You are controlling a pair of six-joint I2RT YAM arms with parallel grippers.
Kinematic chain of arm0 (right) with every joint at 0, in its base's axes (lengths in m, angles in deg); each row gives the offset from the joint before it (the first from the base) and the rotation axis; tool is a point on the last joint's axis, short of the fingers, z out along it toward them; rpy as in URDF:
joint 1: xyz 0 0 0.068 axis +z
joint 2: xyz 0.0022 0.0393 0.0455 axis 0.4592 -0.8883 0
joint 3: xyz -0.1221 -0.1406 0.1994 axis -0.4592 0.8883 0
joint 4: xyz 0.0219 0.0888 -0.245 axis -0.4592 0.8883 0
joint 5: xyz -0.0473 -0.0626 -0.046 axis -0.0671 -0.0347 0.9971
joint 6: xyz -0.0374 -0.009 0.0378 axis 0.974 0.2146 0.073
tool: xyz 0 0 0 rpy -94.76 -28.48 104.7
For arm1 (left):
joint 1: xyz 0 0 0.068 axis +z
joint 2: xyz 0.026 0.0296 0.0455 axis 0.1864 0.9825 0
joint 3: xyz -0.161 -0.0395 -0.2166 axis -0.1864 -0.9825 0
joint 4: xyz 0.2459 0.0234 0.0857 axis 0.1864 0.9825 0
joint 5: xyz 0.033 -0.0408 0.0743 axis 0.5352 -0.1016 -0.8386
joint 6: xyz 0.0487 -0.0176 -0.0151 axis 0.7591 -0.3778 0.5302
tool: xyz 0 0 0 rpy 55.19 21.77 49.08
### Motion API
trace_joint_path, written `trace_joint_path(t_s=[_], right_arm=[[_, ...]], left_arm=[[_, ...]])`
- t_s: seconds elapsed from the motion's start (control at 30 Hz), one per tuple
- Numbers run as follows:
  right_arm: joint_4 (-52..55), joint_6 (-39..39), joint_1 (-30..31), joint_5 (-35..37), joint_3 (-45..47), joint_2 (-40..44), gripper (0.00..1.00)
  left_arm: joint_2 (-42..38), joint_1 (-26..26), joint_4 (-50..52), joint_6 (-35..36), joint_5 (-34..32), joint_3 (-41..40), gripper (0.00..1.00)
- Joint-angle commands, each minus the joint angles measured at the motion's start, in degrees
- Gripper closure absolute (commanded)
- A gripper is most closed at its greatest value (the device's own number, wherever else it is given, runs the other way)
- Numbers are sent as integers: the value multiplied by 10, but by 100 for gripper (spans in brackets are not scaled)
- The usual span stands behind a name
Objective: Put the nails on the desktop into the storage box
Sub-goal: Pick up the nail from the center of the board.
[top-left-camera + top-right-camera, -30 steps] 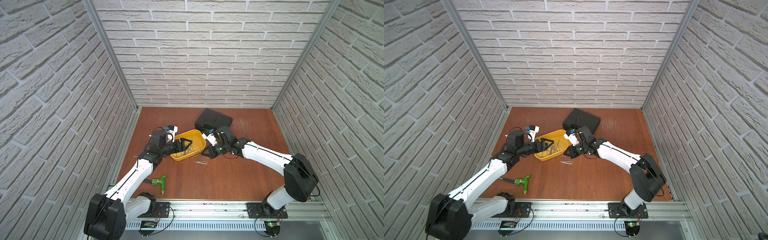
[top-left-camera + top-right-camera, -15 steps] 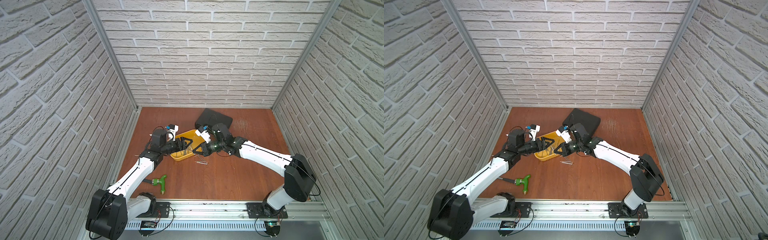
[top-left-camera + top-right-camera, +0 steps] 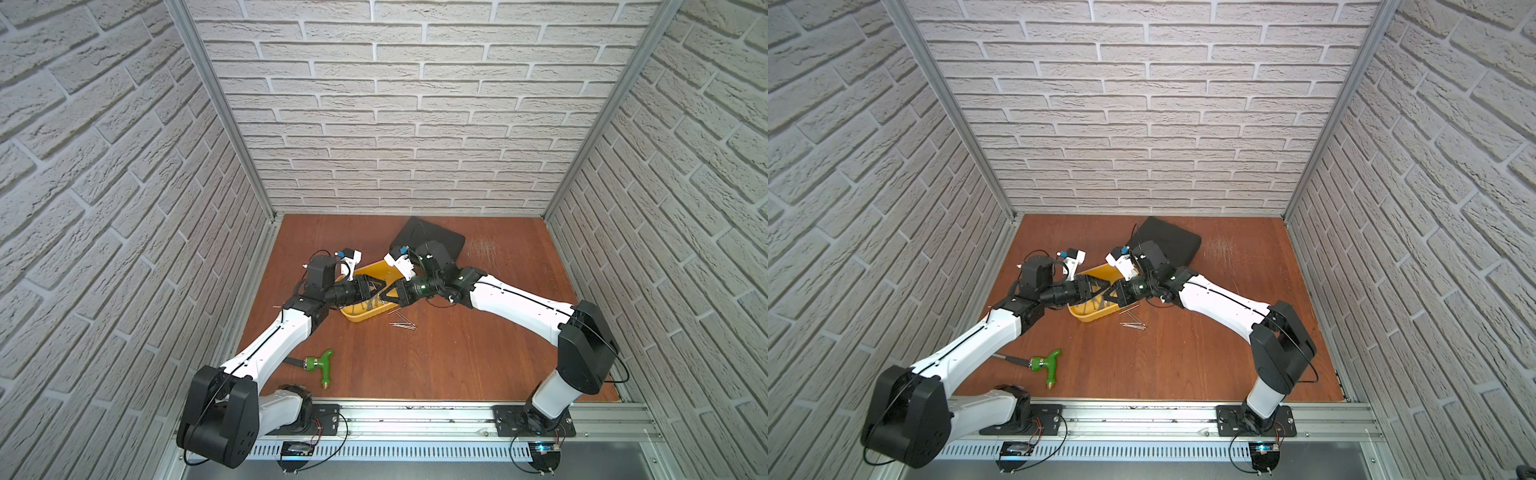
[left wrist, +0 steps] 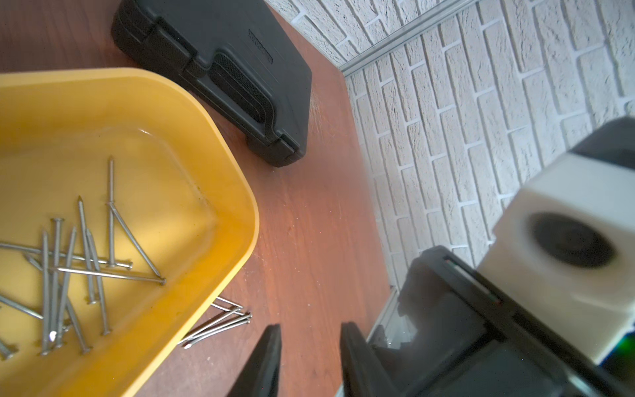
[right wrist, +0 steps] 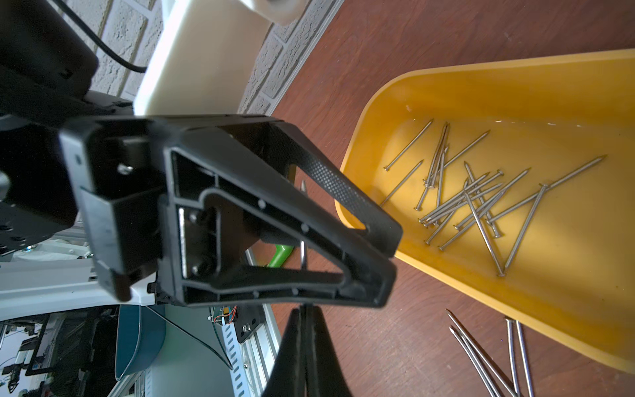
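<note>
Collision above the storage box (image 3: 361,319) could jar the nail (image 5: 302,254) from the clamped-shut right tool (image 5: 303,319); left tool (image 4: 311,328) sits tip-to-tip, part-open, empty.

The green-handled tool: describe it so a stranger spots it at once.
Look at the reddish-brown desktop, toward its front rail. Beside the left arm's white link lies the green-handled tool. Alone here it is green: the storage box is yellow, the case black.

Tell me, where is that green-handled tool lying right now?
In both top views the green-handled tool lies on the desktop near the front rail, on the robot's left side beside the left arm, well in front of the storage box.
</note>
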Motion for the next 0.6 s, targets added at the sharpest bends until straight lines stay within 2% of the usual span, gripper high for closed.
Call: trace_joint_path(t_s=[0.0,0.07,0.13,0.17,0.23,0.37,0.43,0.5,0.57], right_arm=[[-4,12,7,9,-18,-3,98],[0,16,9,19,-20,-1,98],[12,28,9,33,-24,3,96],[21,38,10,43,-27,8,91],[36,67,13,76,-26,25,72],[45,141,18,142,-7,78,42],[63,160,18,185,-5,98,0],[95,125,14,251,-15,104,1],[145,110,0,232,-42,91,1]], left_arm=[[5,-1,-9,5,9,18,83],[8,-2,-1,8,8,20,100],[10,-2,4,10,7,23,100],[11,-1,8,12,7,24,100],[13,-1,19,21,4,29,100],[15,1,72,52,-22,45,100],[19,5,109,73,-43,59,100],[29,11,146,93,-71,76,100],[44,18,174,112,-98,92,100]])
